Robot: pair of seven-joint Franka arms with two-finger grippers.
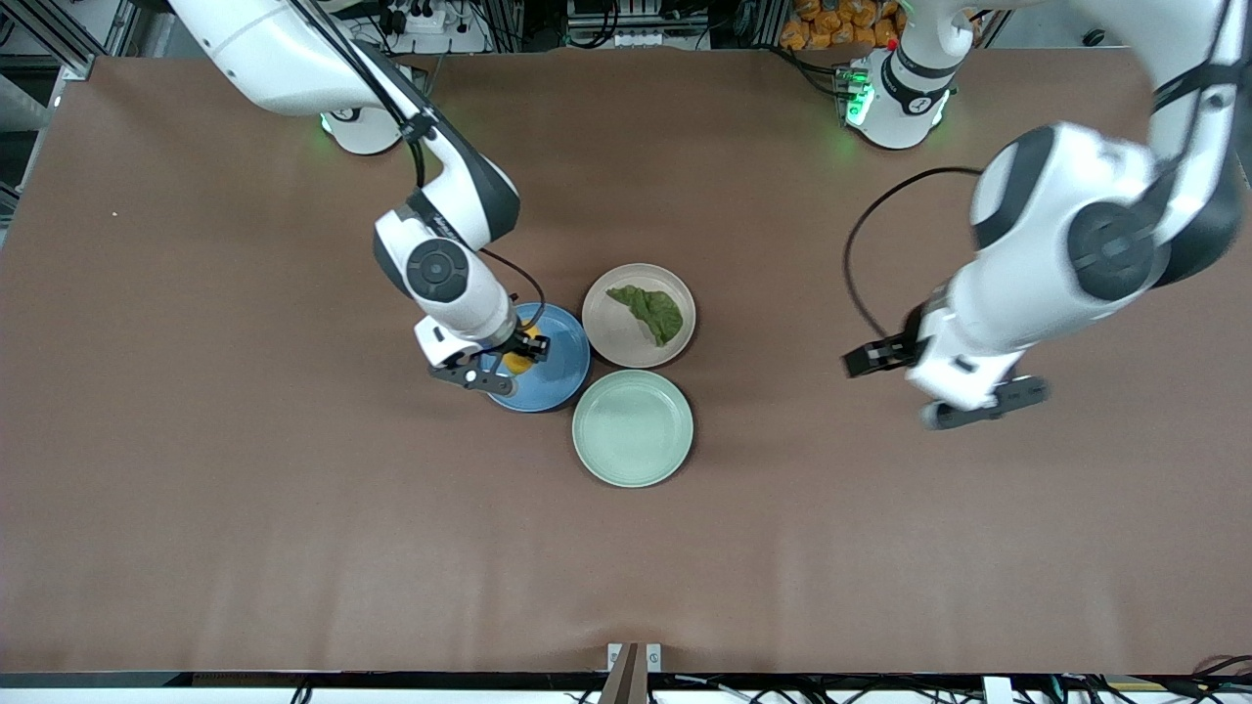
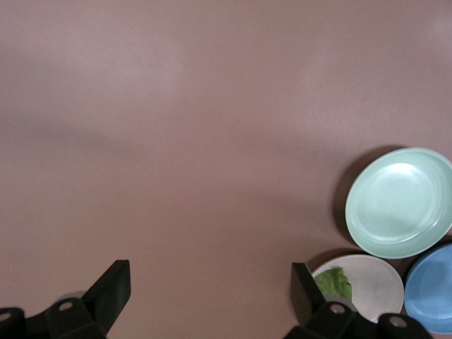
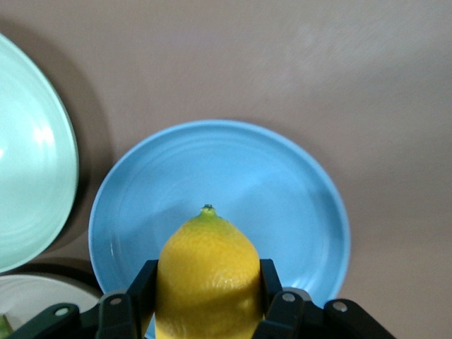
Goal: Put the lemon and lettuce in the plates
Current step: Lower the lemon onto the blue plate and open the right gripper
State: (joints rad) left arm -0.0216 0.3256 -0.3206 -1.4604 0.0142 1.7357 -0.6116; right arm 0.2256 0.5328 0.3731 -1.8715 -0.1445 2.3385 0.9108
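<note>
My right gripper (image 1: pixel 516 358) is shut on the yellow lemon (image 1: pixel 517 363) and holds it over the blue plate (image 1: pixel 562 376). In the right wrist view the lemon (image 3: pixel 207 272) sits between the fingers of the gripper (image 3: pixel 207 289), its pointed tip toward the middle of the blue plate (image 3: pixel 282 183). The green lettuce leaf (image 1: pixel 650 311) lies in the beige plate (image 1: pixel 611 337). My left gripper (image 1: pixel 944 386) is open and empty, up over bare table toward the left arm's end. The left wrist view shows its gripper (image 2: pixel 208 289) with the fingers wide apart, and the lettuce (image 2: pixel 335 282) farther off.
A pale mint-green plate (image 1: pixel 633 427) lies nearer the front camera, touching the other two plates. It also shows in the left wrist view (image 2: pixel 401 203) and the right wrist view (image 3: pixel 28 155). Brown table (image 1: pixel 245 489) surrounds the plates.
</note>
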